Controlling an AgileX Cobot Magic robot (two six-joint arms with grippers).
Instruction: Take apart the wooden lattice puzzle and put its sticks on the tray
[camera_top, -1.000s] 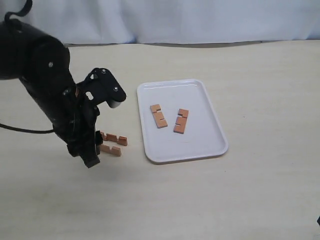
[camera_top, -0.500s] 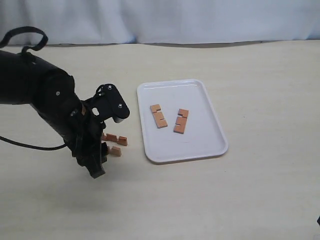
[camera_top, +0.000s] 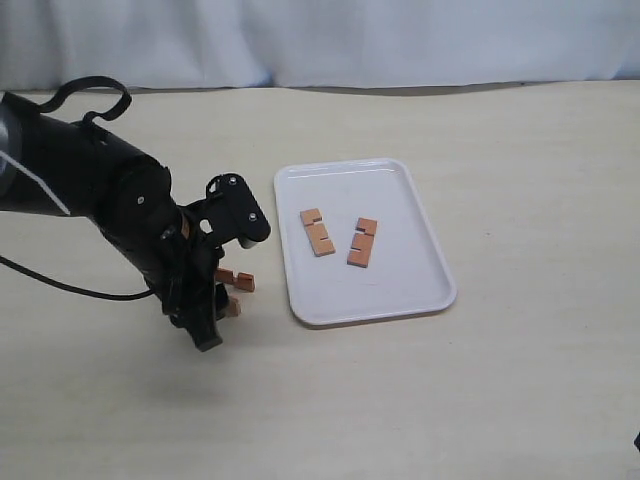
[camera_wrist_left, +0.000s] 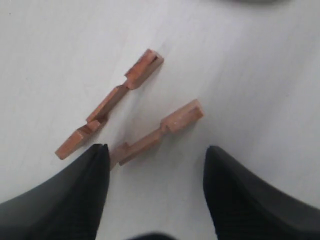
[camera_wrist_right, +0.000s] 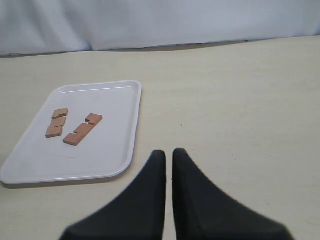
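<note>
The wooden lattice puzzle is not in view as a grid; only separate sticks show. Two reddish-brown sticks (camera_top: 238, 281) (camera_top: 232, 307) lie on the table left of the white tray (camera_top: 340, 185). In the left wrist view these two notched sticks (camera_wrist_left: 110, 102) (camera_wrist_left: 157, 132) lie side by side. My left gripper (camera_wrist_left: 157, 149) hangs open just over the end of the nearer one, holding nothing; in the exterior view the left gripper (camera_top: 212, 318) partly covers them. Two more sticks (camera_top: 317, 231) (camera_top: 362, 242) lie flat on the tray. My right gripper (camera_wrist_right: 169, 152) is shut and empty, away from the tray (camera_wrist_right: 100, 100).
The pale table (camera_top: 520, 380) stretches bare to the right of and in front of the tray. A light cloth backdrop (camera_top: 400, 40) closes off the far edge. A black cable (camera_top: 60, 290) trails from the left arm across the table.
The left arm has swung down and toward the tray side, bringing its open gripper lower over the two loose sticks and hiding more of them. The sticks and tray have not moved.
</note>
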